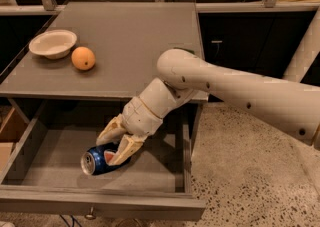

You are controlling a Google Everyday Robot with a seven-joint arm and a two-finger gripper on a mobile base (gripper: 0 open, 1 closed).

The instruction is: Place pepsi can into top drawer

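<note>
The top drawer (55,156) is pulled wide open under the grey worktop (131,38). The pepsi can (96,161) is inside the drawer, near the middle of its grey floor. It lies tipped on its side, with one silver end pointing to 8 o'clock.

The pincer (117,142) is down in the drawer too, at the 2 o'clock end of the can. Its two pale fingers (111,130) sit on each side of the blue can and are closed on it. The big white arm (240,88) comes in from 3 o'clock and bends down over the front edge of the worktop.

On the worktop, at 10 o'clock, sits a small pale bowl (52,43). An orange (83,58) is just beside it, on its 4 o'clock side. A small metal knob (90,216) hangs on the drawer's front, at 6 o'clock. A speckled floor (250,176) shows at 4 o'clock.
</note>
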